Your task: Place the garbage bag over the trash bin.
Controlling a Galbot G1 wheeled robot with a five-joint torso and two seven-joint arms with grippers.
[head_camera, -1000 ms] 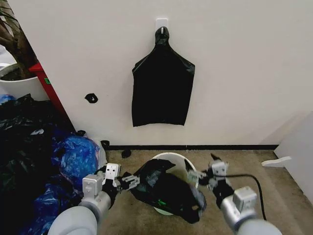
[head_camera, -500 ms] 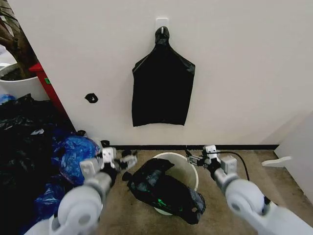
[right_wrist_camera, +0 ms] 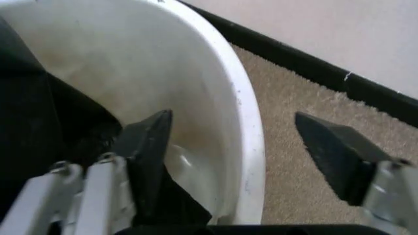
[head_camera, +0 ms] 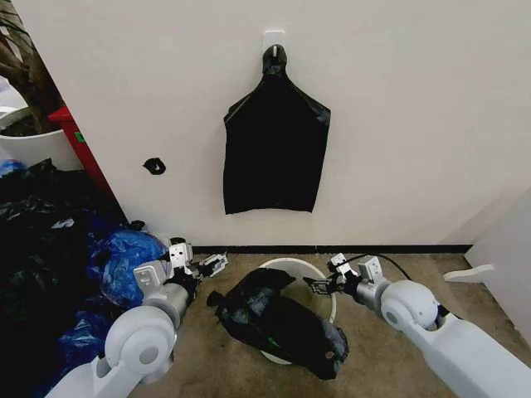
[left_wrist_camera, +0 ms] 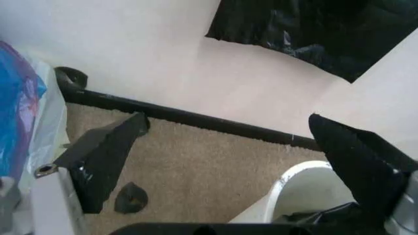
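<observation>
The trash bin is a round white bucket on the carpet by the wall. The garbage bag lies crumpled and glossy black over the bin's near side, partly inside it. My left gripper is open, left of the bin and just clear of the bag; its wrist view has the bin rim beside one finger. My right gripper is open at the bin's right rim. In the right wrist view, the right gripper straddles the bin wall, one finger inside and one outside.
A flat black bag bundle hangs from a wall hook above the bin. Heaped blue and black bags fill the left, behind them a white plant pot. A white panel stands at the right. A black scrap lies on the carpet.
Both grippers have moved away from me toward the wall, the right one to the bin's rim. The garbage bag lies slumped on the bin almost as before.
</observation>
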